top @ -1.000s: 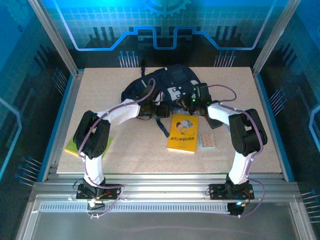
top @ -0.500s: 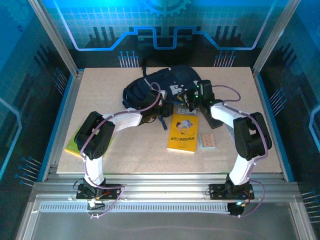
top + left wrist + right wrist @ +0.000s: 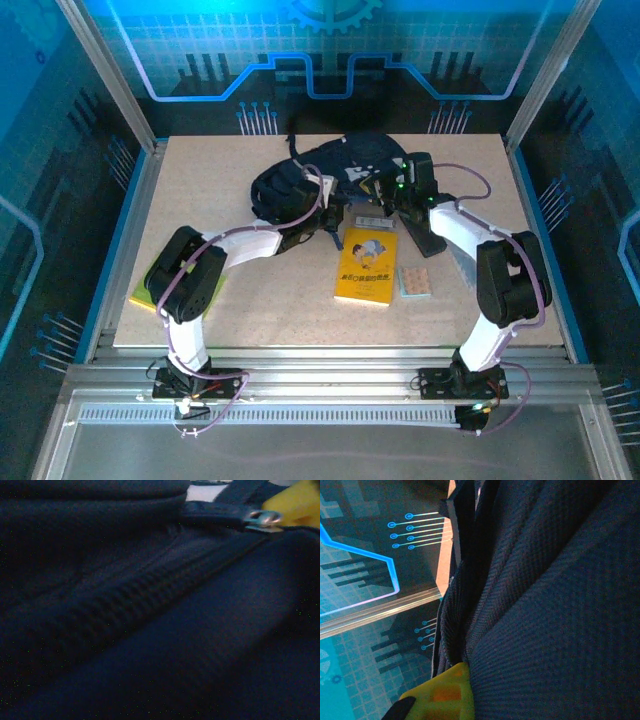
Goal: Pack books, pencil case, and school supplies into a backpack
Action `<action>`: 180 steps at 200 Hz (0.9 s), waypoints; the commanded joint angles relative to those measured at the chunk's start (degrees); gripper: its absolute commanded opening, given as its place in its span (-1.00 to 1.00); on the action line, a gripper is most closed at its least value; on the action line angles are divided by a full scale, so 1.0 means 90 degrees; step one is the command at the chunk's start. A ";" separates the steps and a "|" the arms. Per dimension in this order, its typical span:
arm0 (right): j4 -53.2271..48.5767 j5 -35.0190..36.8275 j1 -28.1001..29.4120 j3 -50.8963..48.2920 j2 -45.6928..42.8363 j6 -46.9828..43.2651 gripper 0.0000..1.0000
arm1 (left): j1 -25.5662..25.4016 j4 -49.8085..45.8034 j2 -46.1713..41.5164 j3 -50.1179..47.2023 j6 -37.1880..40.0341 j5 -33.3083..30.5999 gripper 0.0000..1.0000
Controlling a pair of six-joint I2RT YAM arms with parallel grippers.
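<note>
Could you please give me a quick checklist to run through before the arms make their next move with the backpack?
1. Left gripper shut at the backpack near edge: ok.
2. Right gripper shut at its right side: ok.
3. Fabric actually gripped: cannot tell.
4. Zipper open: cannot tell.
5. Yellow book lying flat, unobstructed: ok.
6. Green book clear of the left arm: not ok, partly beneath its elbow.
</note>
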 commanded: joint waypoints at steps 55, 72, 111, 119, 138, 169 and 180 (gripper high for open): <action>-0.0401 0.0539 -0.0291 0.0448 -0.0272 -0.1206 -1.00 | 0.0144 -0.3730 -0.0591 0.0768 -0.0315 0.1128 -1.00; -0.0311 0.0554 -0.0344 0.0390 -0.0183 -0.1234 -1.00 | 0.0165 -0.4392 -0.0621 0.0894 -0.0160 0.1168 -1.00; -0.0523 0.0508 -0.0509 0.0463 -0.0076 -0.1588 -1.00 | 0.0572 -0.5577 -0.0739 0.0919 0.0321 0.0783 -1.00; -0.0566 0.0486 -0.0546 0.0444 -0.0091 -0.1631 -1.00 | 0.0756 -0.5638 -0.0781 0.0869 0.0338 0.0831 -1.00; -0.0727 0.0529 -0.0617 0.0438 -0.0080 -0.1752 -1.00 | 0.1060 -0.5689 -0.0873 0.0798 0.0491 0.0805 -1.00; -0.0738 0.0425 -0.0738 0.0402 -0.0009 -0.1775 -1.00 | 0.1158 -0.5971 -0.0874 0.0955 0.0918 0.0318 -1.00; -0.0740 0.0418 -0.0740 0.0425 0.0013 -0.1839 -1.00 | 0.1189 -0.5946 -0.0879 0.0932 0.0970 0.0344 -1.00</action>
